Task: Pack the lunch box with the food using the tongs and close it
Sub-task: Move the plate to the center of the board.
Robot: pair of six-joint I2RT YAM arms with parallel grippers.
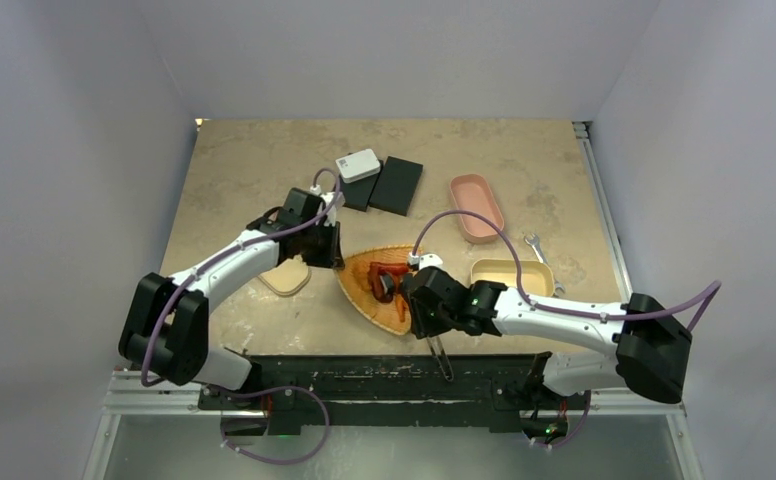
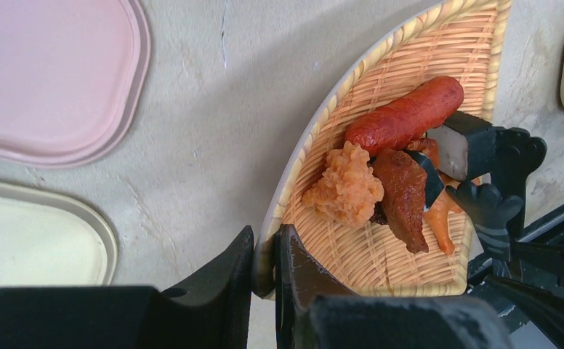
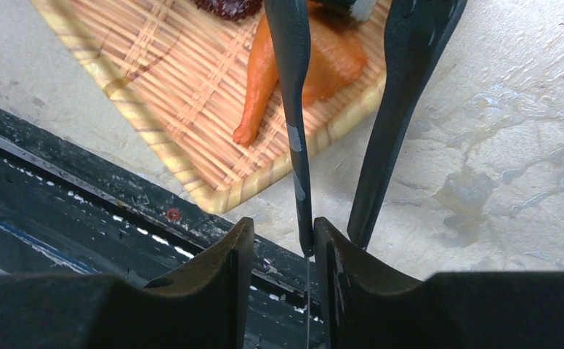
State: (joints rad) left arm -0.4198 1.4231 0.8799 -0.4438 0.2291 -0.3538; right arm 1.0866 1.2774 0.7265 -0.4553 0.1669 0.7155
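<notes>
In the right wrist view the tongs [image 3: 293, 109] run off the top edge, so their tips are cut off there. Their near end drops behind the fingers [image 3: 337, 283], and how it seats cannot be made out. In the top view the right arm masks part of the food [image 2: 403, 120].

The work surface is a mottled beige table [image 1: 254, 170] enclosed by plain pale walls [image 1: 64, 150], with a black rail [image 1: 364, 375] along the near edge.

The right gripper [image 3: 283, 236] has its jaws drawn in on the tongs, one thin arm lying in the gap. The black tong tips sit among the food on the wicker tray [image 2: 381, 262]. The left gripper [image 2: 266, 254] pinches the tray rim, jaws pressed together on it. The open cream lunch box [image 1: 509, 275] stands just right of the tray
</notes>
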